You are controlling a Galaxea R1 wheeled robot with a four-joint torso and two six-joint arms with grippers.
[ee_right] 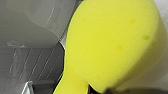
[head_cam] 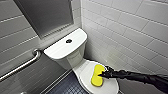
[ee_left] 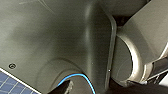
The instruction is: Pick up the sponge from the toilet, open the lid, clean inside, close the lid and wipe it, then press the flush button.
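**A:** Start with the head view. Where is the sponge?

**B:** The sponge lies on the shut lid of the toilet, toward the side nearest the tiled wall. The right pincer is at its pinched-in middle and touches its edge. I cannot tell whether it is spread or already closed on the foam.

**A:** How many of each thing?

**B:** One sponge, one toilet, one lid and one flush button in the middle of the tank top. There is also one grab bar on the far wall.

**A:** And the left wrist view?

**B:** It shows the robot's own grey casing and a corner of blue floor tile.

**A:** The right wrist view?

**B:** The sponge is very close here. It is porous yellow foam with one rounded lobe narrowing to a waist.

**A:** How would you expect it to handle?

**B:** I'd judge it light and soft, so it will squash under a squeeze rather than resist. The waist is the best place to hold it, since the lobes on either side should stop it slipping out. The lid looks glossy, so a sideways nudge could make the sponge slide.
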